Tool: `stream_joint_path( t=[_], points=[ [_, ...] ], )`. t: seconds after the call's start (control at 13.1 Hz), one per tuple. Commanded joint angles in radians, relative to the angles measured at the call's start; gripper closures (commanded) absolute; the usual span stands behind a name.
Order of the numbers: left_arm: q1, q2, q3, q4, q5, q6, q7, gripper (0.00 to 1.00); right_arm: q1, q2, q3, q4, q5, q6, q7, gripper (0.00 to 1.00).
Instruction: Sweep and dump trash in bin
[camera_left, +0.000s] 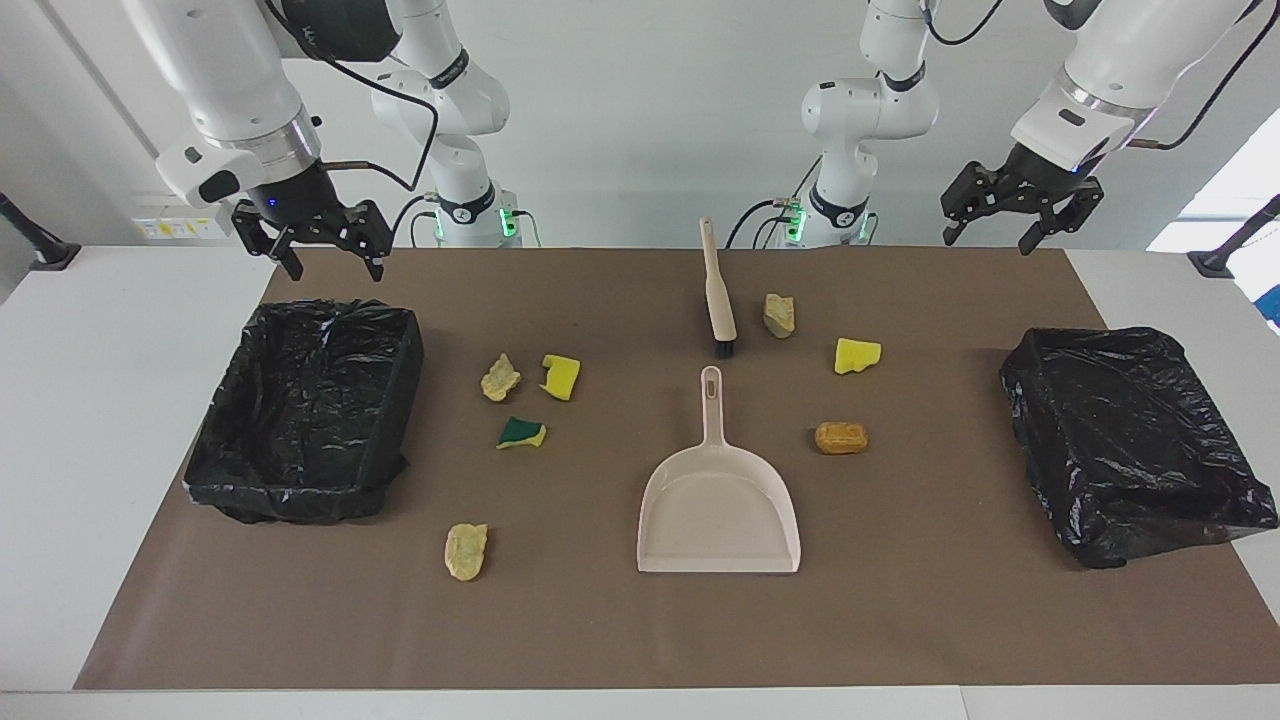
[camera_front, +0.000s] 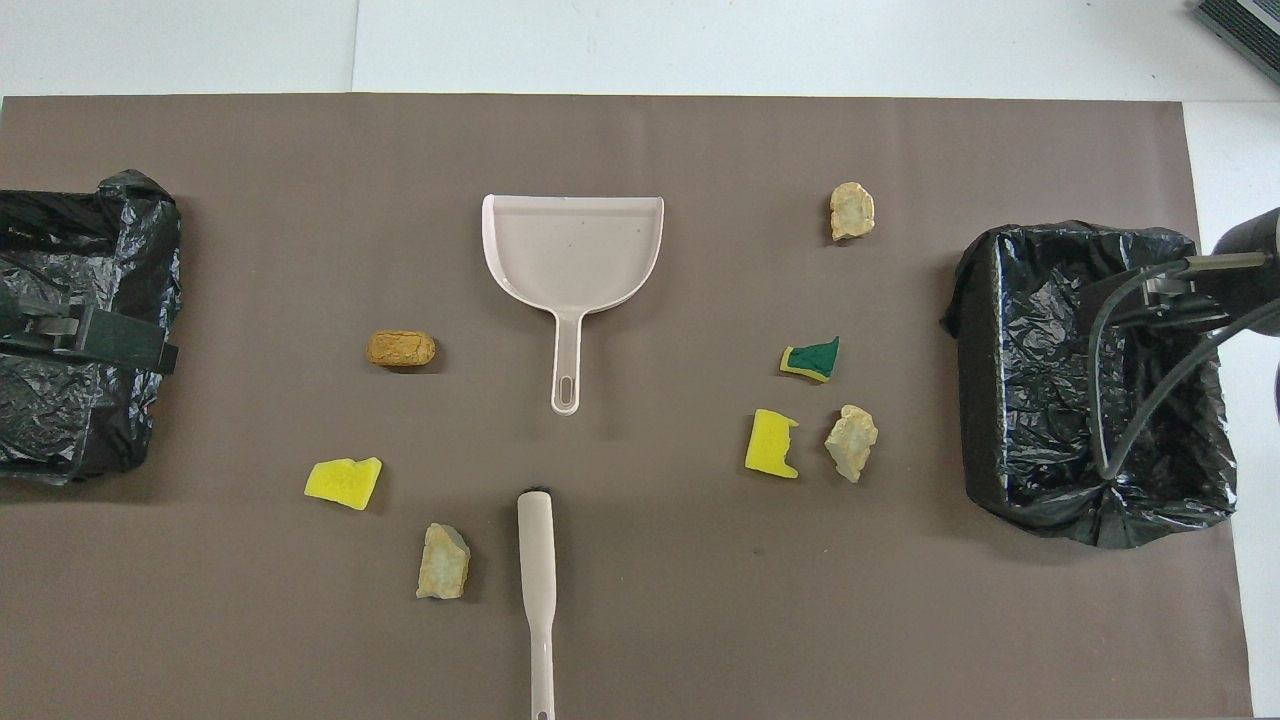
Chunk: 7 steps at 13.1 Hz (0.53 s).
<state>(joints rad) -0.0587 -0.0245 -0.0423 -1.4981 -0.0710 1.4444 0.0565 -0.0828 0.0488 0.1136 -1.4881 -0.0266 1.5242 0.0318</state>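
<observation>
Brush (camera_left: 717, 300), dustpan (camera_left: 718, 500), seven trash lumps (camera_left: 560, 376) untouched on desk. Both arms wait, jaws released. Advice: grasp brush handle squarely, mid-length.

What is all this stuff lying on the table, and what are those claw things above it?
Trash lumps: seven, scattered on the brown mat: three beige rocks, two yellow sponges, one green-and-yellow sponge, one orange-brown lump.
Dustpan: one, beige, mid-table, empty.
Brush: one, beige with black bristles, nearer the robots than the dustpan.
Bins: two, black-bagged, one at the right arm's end, one at the left arm's end.
Right tool: open, raised over the mat's edge near its bin.
Left tool: open, raised near its bin.
</observation>
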Motion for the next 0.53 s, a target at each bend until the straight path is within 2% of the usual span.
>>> stream_joint_path(
  t=[0.0,0.23,0.46],
  points=[
    [-0.003,-0.023,-0.004,-0.027,-0.001,0.014,-0.004,0.00,-0.002,0.002,0.009,0.012,-0.016,-0.013,0.040,0.00],
    [-0.026,-0.026,0.010,-0.024,0.000,-0.001,-0.007,0.00,-0.003,0.003,0.011,0.012,-0.010,-0.009,0.040,0.00],
    [-0.116,-0.026,0.117,-0.016,0.022,-0.005,-0.006,0.00,-0.002,0.003,0.011,0.012,-0.013,-0.006,0.042,0.00]
  ],
)
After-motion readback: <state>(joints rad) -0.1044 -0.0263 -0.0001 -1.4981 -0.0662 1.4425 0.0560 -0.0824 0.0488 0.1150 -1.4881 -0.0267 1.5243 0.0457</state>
